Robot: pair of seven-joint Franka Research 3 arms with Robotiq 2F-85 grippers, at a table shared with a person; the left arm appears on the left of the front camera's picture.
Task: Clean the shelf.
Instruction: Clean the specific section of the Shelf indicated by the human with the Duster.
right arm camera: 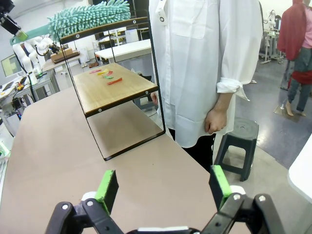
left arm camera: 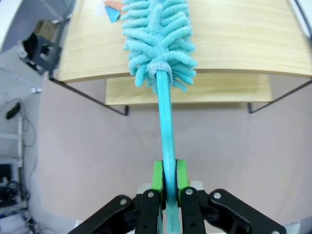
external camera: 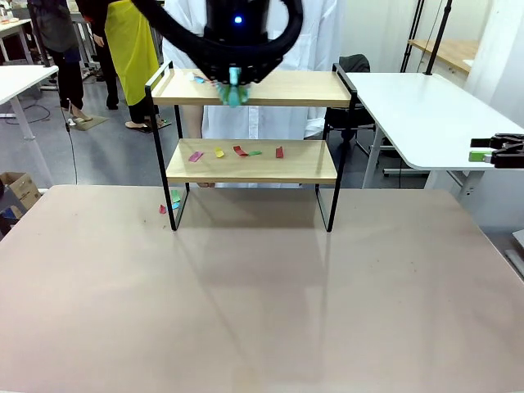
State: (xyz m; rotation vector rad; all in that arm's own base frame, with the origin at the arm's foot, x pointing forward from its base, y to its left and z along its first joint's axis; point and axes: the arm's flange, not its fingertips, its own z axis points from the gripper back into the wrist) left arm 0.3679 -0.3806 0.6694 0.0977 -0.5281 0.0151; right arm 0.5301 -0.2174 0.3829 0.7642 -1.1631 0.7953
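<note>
The shelf [external camera: 250, 162] stands at the table's far middle, also shown as the shelf [right arm camera: 114, 87] from its side. My left gripper [left arm camera: 165, 179] is shut on the handle of a teal fluffy duster [left arm camera: 158, 34], whose head lies on the top board [left arm camera: 243, 44] beside small paper scraps [left arm camera: 113, 7]. From the front, the left gripper [external camera: 236, 75] hovers over the top board with the duster [external camera: 234, 94] at its front edge. Several coloured paper scraps [external camera: 237, 152] lie on the lower board. My right gripper [right arm camera: 163, 187] is open, holding nothing, and the right gripper [external camera: 494, 152] sits off the table's right side.
A person in a white coat [right arm camera: 204, 63] stands right behind the shelf. A few scraps [external camera: 173, 199] lie on the table by the shelf's left leg. A black stool [right arm camera: 236, 131] and a white side table [external camera: 426, 115] are at the right.
</note>
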